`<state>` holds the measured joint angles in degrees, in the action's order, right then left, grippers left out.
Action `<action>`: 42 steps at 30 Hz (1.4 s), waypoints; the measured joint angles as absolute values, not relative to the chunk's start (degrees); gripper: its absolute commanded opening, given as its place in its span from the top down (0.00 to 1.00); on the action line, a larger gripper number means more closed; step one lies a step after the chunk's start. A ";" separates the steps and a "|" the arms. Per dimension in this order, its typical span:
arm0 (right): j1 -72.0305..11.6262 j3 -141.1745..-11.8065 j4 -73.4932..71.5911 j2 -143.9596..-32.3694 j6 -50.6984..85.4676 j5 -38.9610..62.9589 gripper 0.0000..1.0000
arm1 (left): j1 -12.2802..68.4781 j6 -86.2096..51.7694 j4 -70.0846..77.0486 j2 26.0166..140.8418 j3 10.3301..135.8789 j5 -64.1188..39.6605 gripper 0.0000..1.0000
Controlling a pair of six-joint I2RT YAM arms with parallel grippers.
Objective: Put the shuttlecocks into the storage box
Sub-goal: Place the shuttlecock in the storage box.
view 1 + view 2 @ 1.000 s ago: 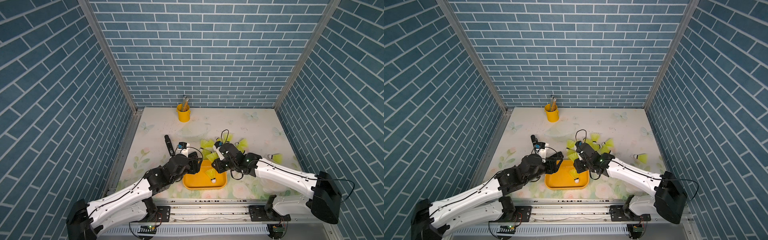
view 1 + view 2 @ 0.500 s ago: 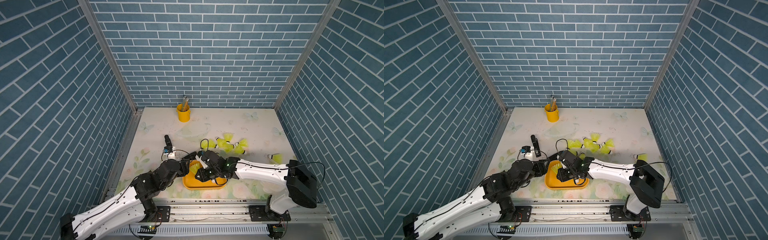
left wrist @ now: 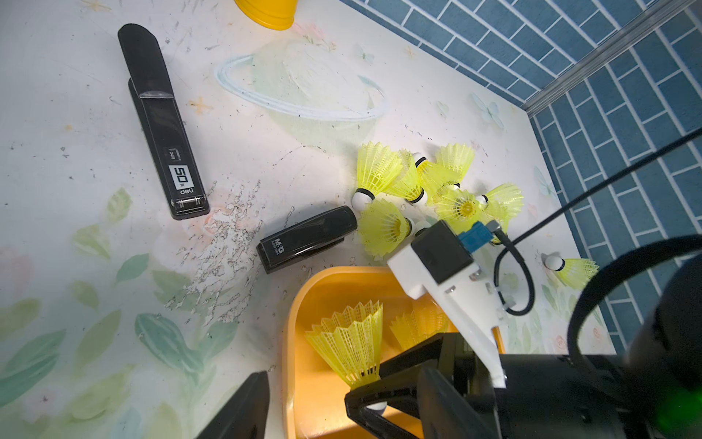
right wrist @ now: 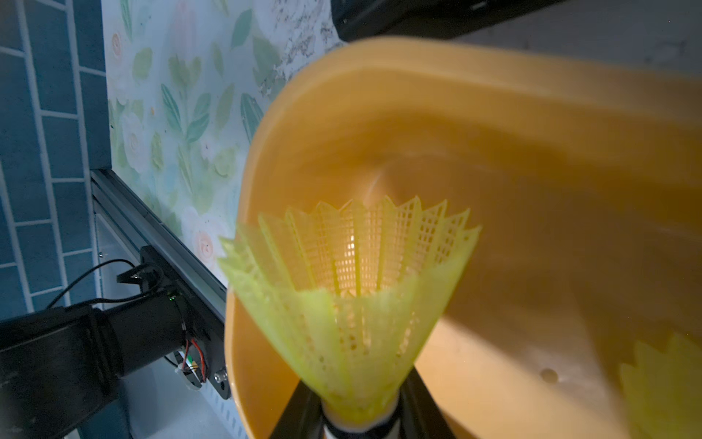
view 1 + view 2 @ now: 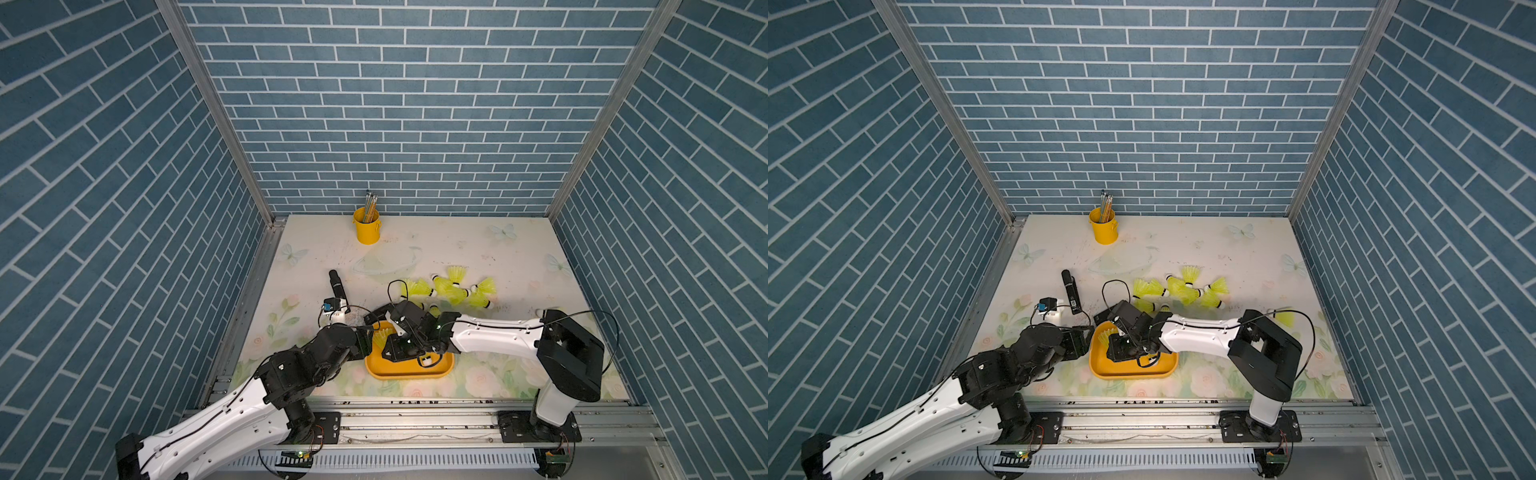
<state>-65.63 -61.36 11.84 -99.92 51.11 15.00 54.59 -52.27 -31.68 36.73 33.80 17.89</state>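
- Two grippers here. The right gripper (image 4: 361, 416) is clamped tight on the white tip of the held shuttlecock (image 4: 353, 304), whose skirt flares away from the wrist.
- That one sits over the left end of the storage box (image 3: 292, 327), the orange-yellow tray near the front edge of the table (image 5: 457, 245). I can't tell if it touches the bottom.
- The second shuttlecock (image 3: 418, 327) is inside the box, just beside the held one.
- The left gripper (image 5: 365, 338) is right at the tray's left rim. Both fingers show in its wrist view, and they're apart.
- Just behind the box is the small black stapler (image 3: 307, 239), then the loose pile of shuttlecocks (image 5: 451, 291) on the table, all touching.
- The lone shuttlecock (image 3: 573, 270) lies off to the right, apart from the pile.
- The long black stapler (image 3: 163, 133) lies on the left, and the yellow bucket (image 5: 366, 227) of pencils is by the back wall.
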 measured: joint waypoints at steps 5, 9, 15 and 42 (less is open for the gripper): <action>-65.63 -62.13 10.70 -101.54 53.43 15.75 0.71 | 54.54 -52.25 -31.86 35.57 33.80 17.87 0.32; -65.63 -62.13 10.24 -102.26 54.65 16.38 0.70 | 54.54 -52.25 -31.88 35.55 33.80 17.74 0.32; -65.63 -62.08 9.76 -103.18 55.79 17.23 0.65 | 54.54 -52.10 -31.75 35.09 33.80 17.06 0.32; -65.43 -61.71 11.38 -104.01 56.47 14.59 0.52 | 54.54 -51.88 -28.36 36.18 33.23 15.40 0.32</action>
<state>-65.43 -61.71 11.38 -104.01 56.47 14.59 54.54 -51.88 -28.36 36.18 33.23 15.40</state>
